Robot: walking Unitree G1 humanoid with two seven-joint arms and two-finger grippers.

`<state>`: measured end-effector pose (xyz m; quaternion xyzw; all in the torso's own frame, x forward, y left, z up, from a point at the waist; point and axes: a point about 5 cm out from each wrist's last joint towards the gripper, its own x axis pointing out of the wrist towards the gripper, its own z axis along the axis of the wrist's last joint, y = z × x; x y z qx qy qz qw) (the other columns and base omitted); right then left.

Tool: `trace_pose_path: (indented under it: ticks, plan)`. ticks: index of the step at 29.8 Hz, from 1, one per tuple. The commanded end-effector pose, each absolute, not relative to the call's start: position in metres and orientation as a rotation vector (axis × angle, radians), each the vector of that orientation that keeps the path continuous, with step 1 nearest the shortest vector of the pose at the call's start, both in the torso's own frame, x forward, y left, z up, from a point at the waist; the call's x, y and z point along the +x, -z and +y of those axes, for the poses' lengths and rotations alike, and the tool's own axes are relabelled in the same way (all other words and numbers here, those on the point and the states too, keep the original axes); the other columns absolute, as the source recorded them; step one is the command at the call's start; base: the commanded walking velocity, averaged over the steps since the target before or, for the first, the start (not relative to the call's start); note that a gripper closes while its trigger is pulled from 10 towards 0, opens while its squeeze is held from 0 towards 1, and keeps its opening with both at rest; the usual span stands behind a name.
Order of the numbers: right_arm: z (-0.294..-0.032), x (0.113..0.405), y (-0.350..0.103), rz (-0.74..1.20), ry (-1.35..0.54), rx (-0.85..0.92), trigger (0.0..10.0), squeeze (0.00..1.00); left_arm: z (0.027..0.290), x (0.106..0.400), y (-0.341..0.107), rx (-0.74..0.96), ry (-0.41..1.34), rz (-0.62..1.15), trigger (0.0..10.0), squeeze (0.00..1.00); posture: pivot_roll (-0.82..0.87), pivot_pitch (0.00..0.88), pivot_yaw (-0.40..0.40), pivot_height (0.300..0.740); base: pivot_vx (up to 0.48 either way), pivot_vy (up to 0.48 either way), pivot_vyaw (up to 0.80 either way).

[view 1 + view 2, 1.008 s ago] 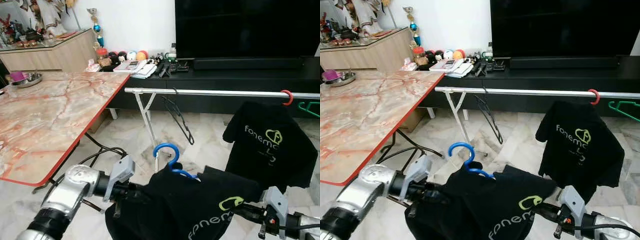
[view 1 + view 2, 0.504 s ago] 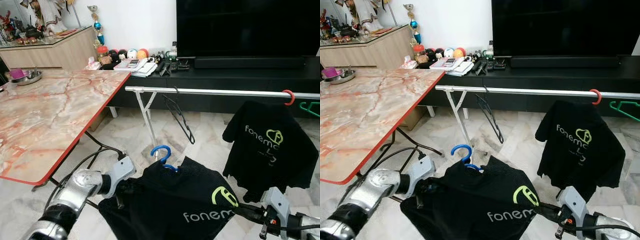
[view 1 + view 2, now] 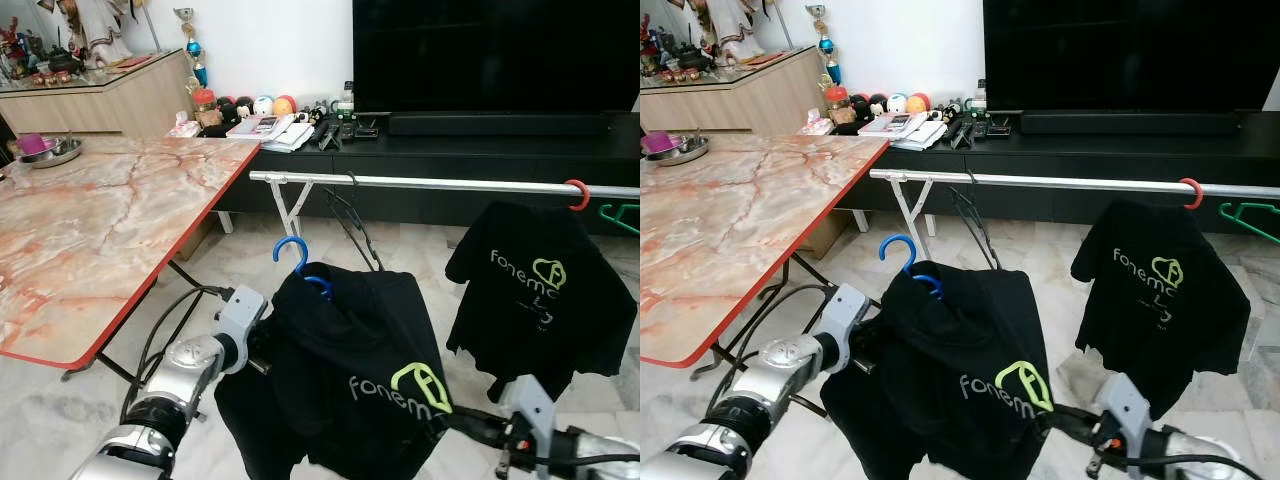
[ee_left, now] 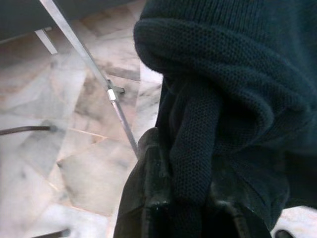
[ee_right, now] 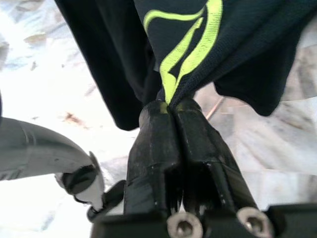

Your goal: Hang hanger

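A black T-shirt (image 3: pixel 345 365) with a green logo hangs on a blue hanger, whose hook (image 3: pixel 291 250) stands up just below the silver clothes rail (image 3: pixel 430 184). My left gripper (image 4: pixel 185 163) is shut on a fold of the shirt's shoulder, and the cloth hides its tips in the eye views. At the shirt's chest my right gripper (image 5: pixel 170 106) is shut on the fabric by the logo. The hook is clear of the rail.
A second black T-shirt (image 3: pixel 540 285) hangs from a red hanger hook (image 3: pixel 575 193) on the rail. An empty black hanger (image 3: pixel 352 218) and a green hanger (image 3: pixel 620 214) hang there too. A marble table (image 3: pixel 90 220) stands at the left, a TV cabinet (image 3: pixel 480 150) behind.
Both arms have turned the shirt upright. The blue hook has risen and moved left, closer to the rail. My left arm has stretched forward.
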<state>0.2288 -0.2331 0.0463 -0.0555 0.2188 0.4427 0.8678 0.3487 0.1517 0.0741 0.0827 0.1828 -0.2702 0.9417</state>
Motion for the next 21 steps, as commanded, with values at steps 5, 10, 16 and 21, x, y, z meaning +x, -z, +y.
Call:
trace_pose_path:
  ticks: [5,10,16,21]
  plan:
    - [-0.225,0.224,-0.033,0.519,-0.91,-0.143,7.1,0.0,0.124,0.33,-0.093,0.223,1.009,0.258,0.0,0.0,0.01,0.0,0.083,0.74,0.0,0.0,0.0]
    - [-0.237,0.23,-0.035,0.548,-0.854,-0.179,10.0,0.0,0.125,0.312,-0.082,0.411,1.198,0.3,0.0,0.0,0.01,0.0,0.08,0.74,0.0,0.0,0.0]
    - [-0.246,0.231,-0.049,0.543,-0.867,-0.2,10.0,1.0,0.139,0.33,-0.083,0.537,1.002,0.295,0.0,0.0,0.01,0.0,0.081,0.74,0.0,0.0,0.0]
    - [-0.261,0.226,-0.057,0.592,-0.852,-0.303,10.0,1.0,0.139,0.33,-0.083,0.585,0.942,0.277,0.0,0.0,0.0,0.0,0.084,0.74,0.0,0.0,0.0]
